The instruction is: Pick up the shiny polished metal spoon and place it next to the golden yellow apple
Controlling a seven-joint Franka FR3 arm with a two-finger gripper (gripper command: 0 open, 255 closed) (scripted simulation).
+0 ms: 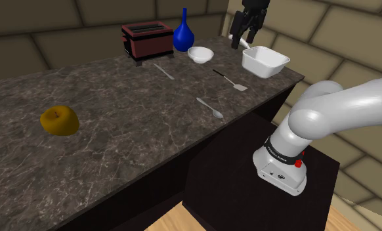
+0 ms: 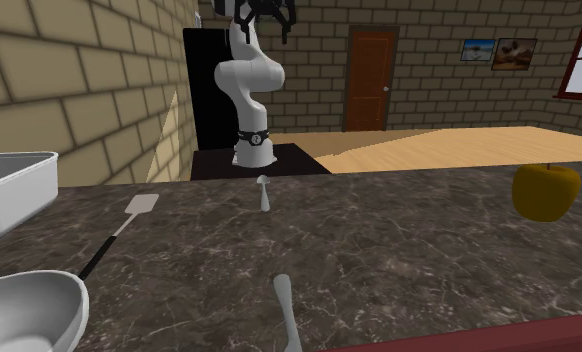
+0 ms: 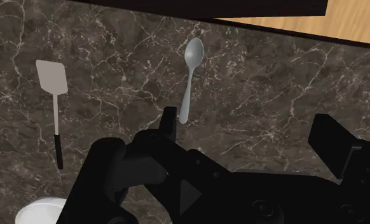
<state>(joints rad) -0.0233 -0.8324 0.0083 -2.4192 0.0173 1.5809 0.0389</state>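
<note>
The pincer (image 3: 245, 124) hangs high over the bench (image 1: 130, 138), released. Its two black fingers (image 3: 169, 121) stand wide apart, gripping nothing and touching nothing. Seen along the hand, the spoon (image 3: 189, 76) lies on the stone below, just past one fingertip, in line with the gap between the two.

The spoon is pale grey and smooth, with a rounded oval bowl and a slim straight handle. It lies flat near the bench's front edge, its bowl pointing toward that edge. The bench top is dark brown stone, threaded all over with thin whitish veins.

Near the spoon lies a spatula (image 3: 53, 95) with a flat, squarish pale blade on a thin stem that ends in a black grip. A second slender grey utensil (image 1: 163, 71) lies further back, toward a boxy dark red toaster (image 1: 147, 39). By the toaster stand a glossy blue vase (image 1: 183, 31) with a narrow neck, a round white bowl (image 1: 200, 54) and a white rectangular tub (image 1: 265, 61).

The apple (image 1: 59, 120) is golden yellow and plump, with a dimple on top. It sits alone toward the shoulder view's left — well apart from the spoon.
</note>
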